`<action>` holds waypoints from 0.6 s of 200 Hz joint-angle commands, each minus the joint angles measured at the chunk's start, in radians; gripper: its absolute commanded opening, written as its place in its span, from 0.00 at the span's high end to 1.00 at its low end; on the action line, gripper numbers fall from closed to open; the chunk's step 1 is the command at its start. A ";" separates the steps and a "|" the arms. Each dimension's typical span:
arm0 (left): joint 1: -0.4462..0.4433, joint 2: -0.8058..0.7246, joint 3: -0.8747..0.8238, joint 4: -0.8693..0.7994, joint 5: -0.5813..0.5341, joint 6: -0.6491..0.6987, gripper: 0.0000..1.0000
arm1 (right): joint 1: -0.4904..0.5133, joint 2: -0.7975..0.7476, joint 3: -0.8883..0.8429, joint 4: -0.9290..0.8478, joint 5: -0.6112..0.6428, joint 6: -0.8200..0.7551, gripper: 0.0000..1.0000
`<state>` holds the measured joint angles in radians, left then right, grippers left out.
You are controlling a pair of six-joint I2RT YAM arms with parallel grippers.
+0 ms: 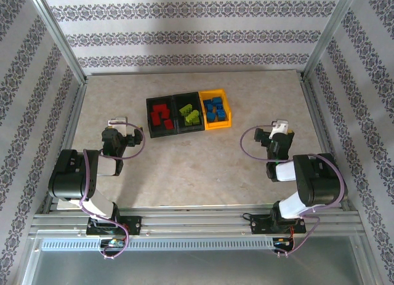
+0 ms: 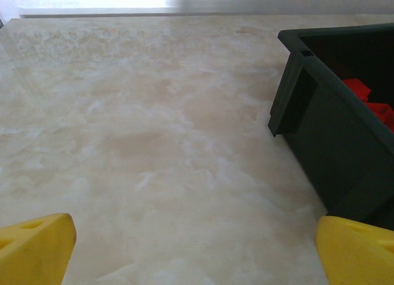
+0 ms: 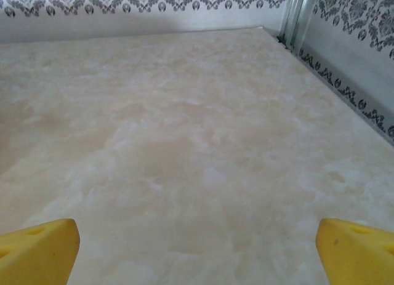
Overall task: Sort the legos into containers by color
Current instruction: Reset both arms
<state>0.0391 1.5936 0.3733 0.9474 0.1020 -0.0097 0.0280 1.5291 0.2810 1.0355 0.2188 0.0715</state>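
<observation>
With the legos (image 1: 161,116) apparently all colour-sorted in bins (image 1: 174,114) toward the table's (image 1: 203,174) far edge, the left gripper (image 2: 197,251) and right gripper (image 3: 197,251) sit released, empty, toward its left and right sides.

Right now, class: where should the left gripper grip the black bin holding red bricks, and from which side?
On that black bin, take the left end wall from above, I'd judge: its thin upright rim is bare and nearest the left gripper, whose open jaws could straddle it.
</observation>
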 commanded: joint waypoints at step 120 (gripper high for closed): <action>-0.010 -0.001 0.015 -0.002 0.014 0.013 0.00 | -0.022 0.000 0.090 -0.078 -0.264 -0.049 0.02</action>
<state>0.0391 1.5936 0.3737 0.9474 0.1020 -0.0067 0.0147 1.5291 0.3618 0.9524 -0.0204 0.0303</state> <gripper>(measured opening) 0.994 0.984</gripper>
